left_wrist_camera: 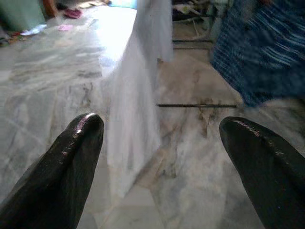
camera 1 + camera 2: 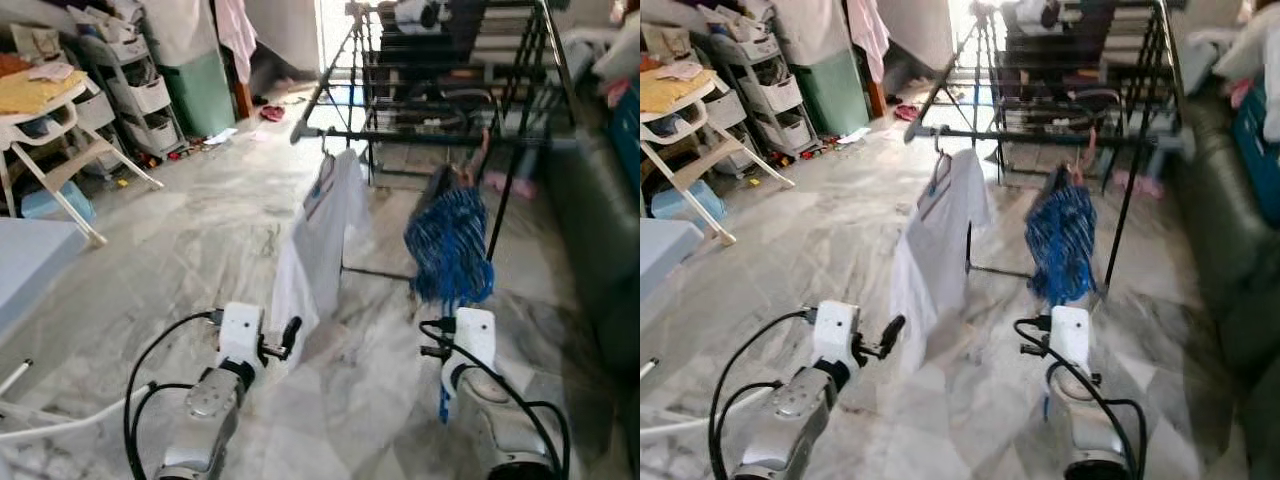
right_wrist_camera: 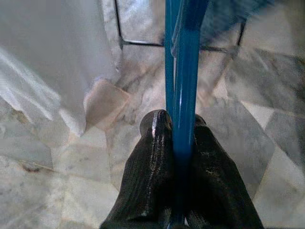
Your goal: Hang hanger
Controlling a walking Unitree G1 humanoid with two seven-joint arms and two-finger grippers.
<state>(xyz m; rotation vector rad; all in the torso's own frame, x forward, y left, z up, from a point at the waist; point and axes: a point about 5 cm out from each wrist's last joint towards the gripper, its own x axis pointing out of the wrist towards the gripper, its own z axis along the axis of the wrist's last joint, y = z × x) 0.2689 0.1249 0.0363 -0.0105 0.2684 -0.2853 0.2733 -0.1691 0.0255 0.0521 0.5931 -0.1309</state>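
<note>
A black metal drying rack [image 2: 450, 70] stands ahead on a pale marble floor [image 2: 180, 260]. From its front rail hang a white shirt [image 2: 320, 235], ahead of the left jaws, and a blue patterned garment [image 2: 450, 245], ahead of the right jaws. To the far left sit a white folding chair [image 2: 50, 140] and plastic drawers [image 2: 125, 85], with a dark sofa [image 2: 600, 230] on the far right. Both silver arms reach forward low over the floor. The right gripper [image 3: 178, 124] has its jaws pressed together on a thin bright blue hanger [image 3: 181, 71], whose bars run straight out from between the jaws toward the rack's lower bar. The left gripper [image 1: 159, 129] has its jaws spread wide apart, touching nothing, the shirt's hem just beyond them
</note>
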